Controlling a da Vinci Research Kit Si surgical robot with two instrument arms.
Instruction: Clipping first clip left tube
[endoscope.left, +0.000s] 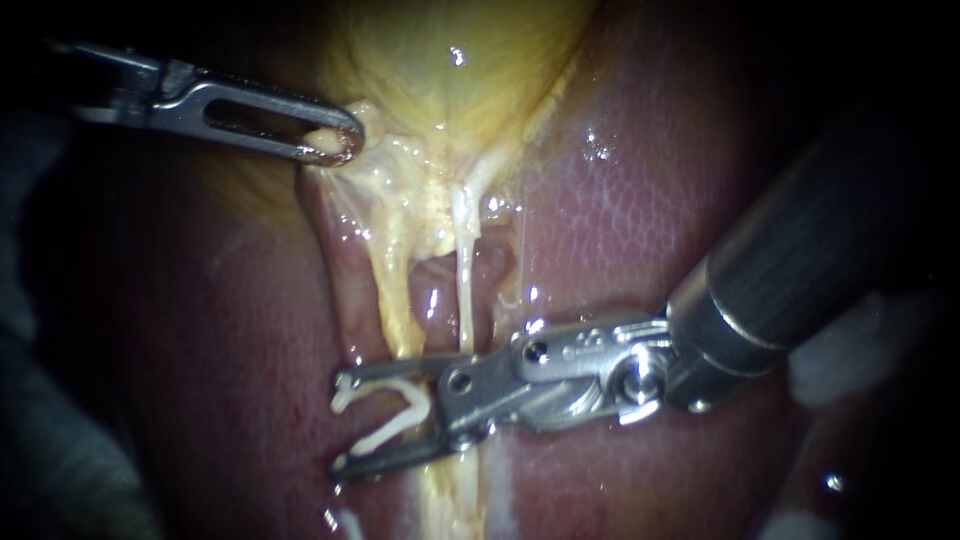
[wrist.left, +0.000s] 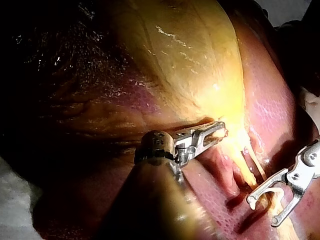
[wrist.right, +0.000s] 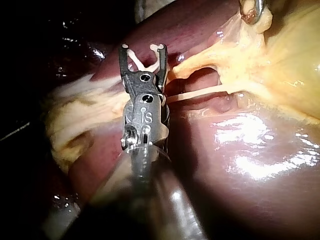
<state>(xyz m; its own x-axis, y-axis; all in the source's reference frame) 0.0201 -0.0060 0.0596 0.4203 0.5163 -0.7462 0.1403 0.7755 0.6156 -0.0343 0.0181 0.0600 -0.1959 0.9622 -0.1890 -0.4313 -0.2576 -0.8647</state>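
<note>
White and unclosed, the clip (endoscope.left: 395, 420) sits between the wide-standing jaws of my right instrument (endoscope.left: 343, 422), touching both. The yellowish left tube (endoscope.left: 393, 290) runs down to the upper jaw and slips behind it. I cannot tell whether it lies inside the clip. That is my worry: closing now, I judge, could set the clip beside the tube or across only part of it. The thin pale right tube (endoscope.left: 464, 270) passes close by the jaws' hinge and could get snagged. My right shaft lies low, nearly flat across the liver (endoscope.left: 620, 230). My left instrument (endoscope.left: 335, 143), well beyond the clip's open end, holds a fold of the gallbladder (endoscope.left: 450, 70) in closed jaws. A slip there would slacken the tube.
</note>
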